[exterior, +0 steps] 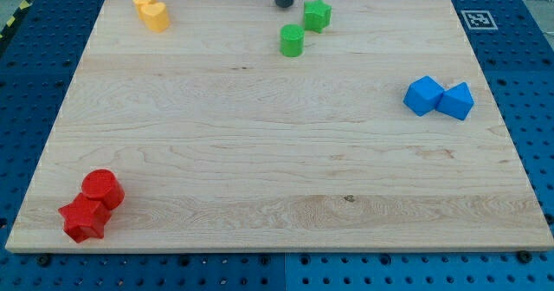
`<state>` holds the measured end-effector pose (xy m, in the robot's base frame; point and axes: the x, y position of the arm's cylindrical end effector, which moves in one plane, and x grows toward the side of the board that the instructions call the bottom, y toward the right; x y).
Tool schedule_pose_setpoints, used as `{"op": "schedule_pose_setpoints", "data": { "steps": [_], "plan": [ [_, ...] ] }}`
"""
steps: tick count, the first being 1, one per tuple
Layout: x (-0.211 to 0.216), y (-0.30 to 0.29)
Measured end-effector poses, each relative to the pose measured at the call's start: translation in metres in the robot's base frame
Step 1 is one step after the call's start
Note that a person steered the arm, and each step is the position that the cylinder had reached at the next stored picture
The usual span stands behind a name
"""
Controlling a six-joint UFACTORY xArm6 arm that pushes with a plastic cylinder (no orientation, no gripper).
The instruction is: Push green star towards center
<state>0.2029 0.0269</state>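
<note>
The green star lies near the view's top edge of the wooden board, a little right of the middle. A green cylinder stands just below and left of it, close but apart. My tip is a dark rod coming down at the view's top, just left of the green star and above the green cylinder. It stands a small gap away from both.
Two yellow blocks sit touching at the top left. A blue cube and a blue block touch at the right. A red cylinder and a red star touch at the bottom left.
</note>
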Motion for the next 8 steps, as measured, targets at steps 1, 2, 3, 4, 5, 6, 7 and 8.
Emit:
{"op": "schedule_pose_setpoints", "data": {
  "steps": [1, 2, 3, 4, 5, 6, 7, 8],
  "plan": [
    [0.000, 0.030],
    [0.007, 0.048],
    [0.023, 0.065],
    [0.032, 0.073],
    [0.021, 0.074],
    [0.003, 0.067],
    [0.002, 0.057],
    [0.004, 0.053]
  ]
}}
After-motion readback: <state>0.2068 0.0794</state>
